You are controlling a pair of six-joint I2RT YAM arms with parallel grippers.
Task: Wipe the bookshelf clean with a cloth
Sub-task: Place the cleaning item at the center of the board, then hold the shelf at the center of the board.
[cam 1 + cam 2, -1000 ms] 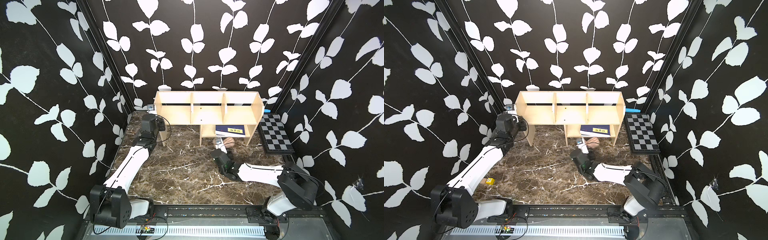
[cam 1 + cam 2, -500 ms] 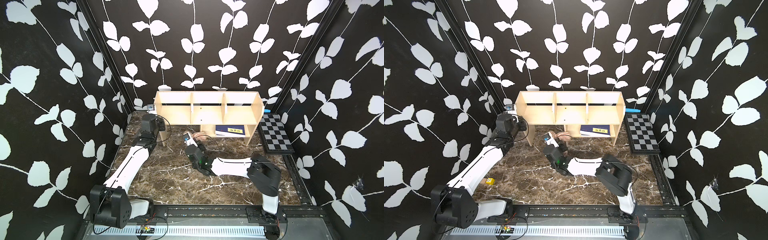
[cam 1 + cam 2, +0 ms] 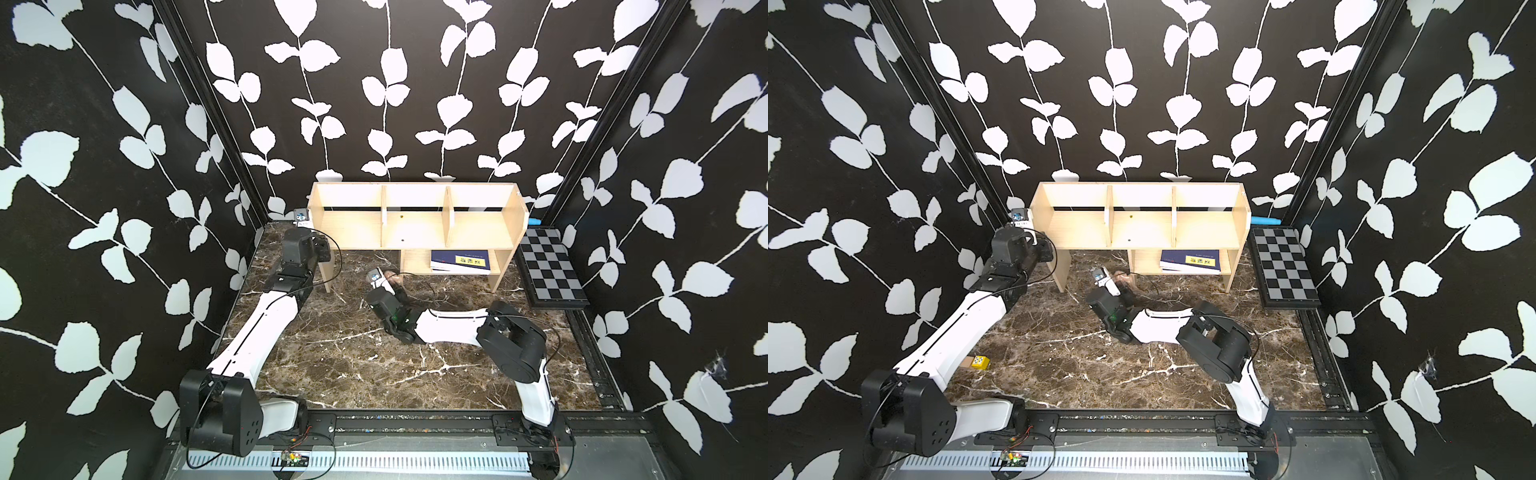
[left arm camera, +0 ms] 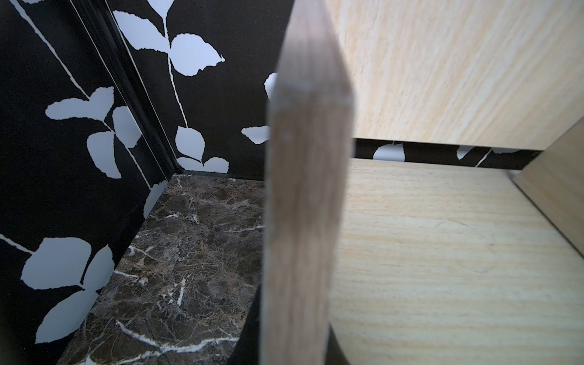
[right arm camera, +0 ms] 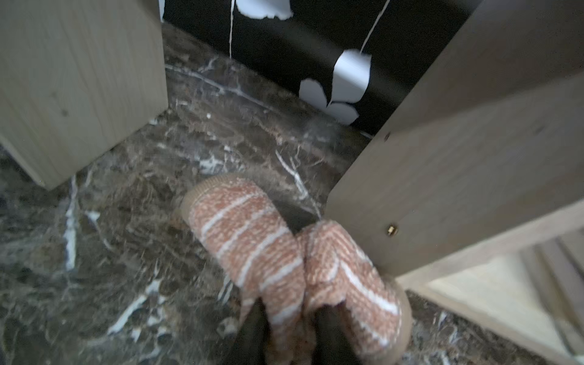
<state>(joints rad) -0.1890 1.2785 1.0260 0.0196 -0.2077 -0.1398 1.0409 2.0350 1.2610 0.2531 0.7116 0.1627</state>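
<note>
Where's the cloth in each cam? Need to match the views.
In a top view: the cloth sits bunched just in front of the bookshelf, by its inner leg.
In a top view: same spot, by the inner leg.
Left wrist: not in it; only the bookshelf shows.
Right wrist: close up, beside the inner leg.
Shared landmark: the bookshelf, in all four views.

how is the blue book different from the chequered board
Colour: the book is dark blue with a yellow label; the chequered board has black and grey squares.
Place: the book lies on the small lower shelf of the bookshelf; the chequered board lies on the table beside the bookshelf, on the right arm's side.
Size: the chequered board looks larger than the book.
Both are rectangular and lie flat.
</note>
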